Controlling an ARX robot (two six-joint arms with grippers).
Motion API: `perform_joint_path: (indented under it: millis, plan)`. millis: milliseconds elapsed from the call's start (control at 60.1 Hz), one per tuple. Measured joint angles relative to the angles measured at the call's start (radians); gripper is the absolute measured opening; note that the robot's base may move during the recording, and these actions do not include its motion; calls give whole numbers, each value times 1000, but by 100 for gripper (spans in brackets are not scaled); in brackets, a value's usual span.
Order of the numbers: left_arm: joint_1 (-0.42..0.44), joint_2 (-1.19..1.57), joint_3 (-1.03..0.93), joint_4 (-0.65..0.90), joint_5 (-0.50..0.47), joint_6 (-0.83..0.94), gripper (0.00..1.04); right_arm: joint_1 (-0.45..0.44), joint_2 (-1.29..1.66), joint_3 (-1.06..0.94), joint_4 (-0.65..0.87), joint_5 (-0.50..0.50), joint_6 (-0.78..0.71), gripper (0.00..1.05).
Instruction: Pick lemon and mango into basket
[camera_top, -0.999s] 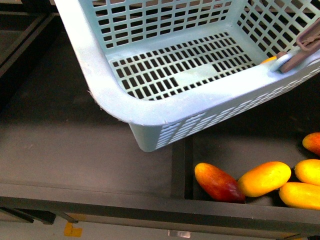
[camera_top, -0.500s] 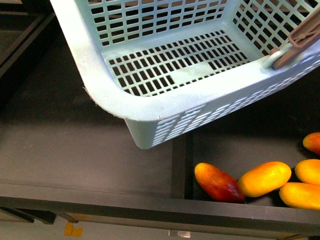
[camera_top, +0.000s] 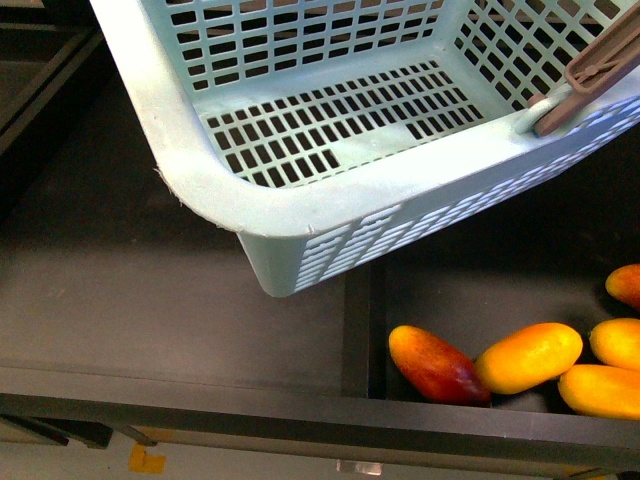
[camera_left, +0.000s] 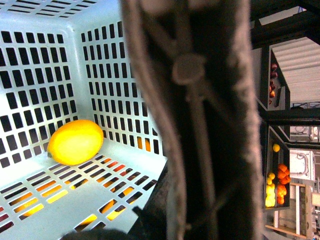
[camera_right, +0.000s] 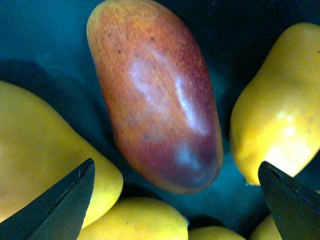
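Observation:
The pale aqua basket (camera_top: 210, 190) hangs tilted above the dark shelf, its brown handle (camera_top: 600, 65) at the upper right. My left gripper is shut on that handle (camera_left: 200, 115), which blurs across the left wrist view and hides the fingers. The lemon (camera_left: 75, 141) lies on the slotted floor in a corner of the basket. In the right wrist view a red-to-orange mango (camera_right: 155, 95) lies just ahead of my open right gripper (camera_right: 176, 200), apart from both fingertips (camera_right: 65, 200). A red mango (camera_top: 437, 365) also shows in the front view's lower right bin.
Yellow oblong fruits (camera_top: 528, 357) crowd the bin beside the mango, and more yellow fruits (camera_right: 280, 115) press close around the one under my right gripper. A dark divider (camera_top: 357, 330) splits the shelf. A front rail (camera_top: 300, 410) edges it. Distant fruit racks (camera_left: 277, 185) show.
The basket has drifted left and slightly up in the front view. A yellow bit beside the handle has gone from sight. The fruits in the bin have not moved.

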Motion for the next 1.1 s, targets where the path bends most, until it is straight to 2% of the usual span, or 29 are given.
perform_joint_path:
  millis: [266,433,633,932,1099]
  plan:
    - [0,0,0,0,2,0,5,13,92,109,-36,5,57,96]
    - [0,0,0,0,0,0,5,20,131,144,-22,42,82,96]
    - [0,0,0,0,1,0,5,27,151,142,-7,62,116,71]
    - [0,0,0,0,0,0,5,-12,97,69,-13,5,159,69]
    - [0,0,0,0,0,0,5,-49,7,3,-21,-68,169,68]
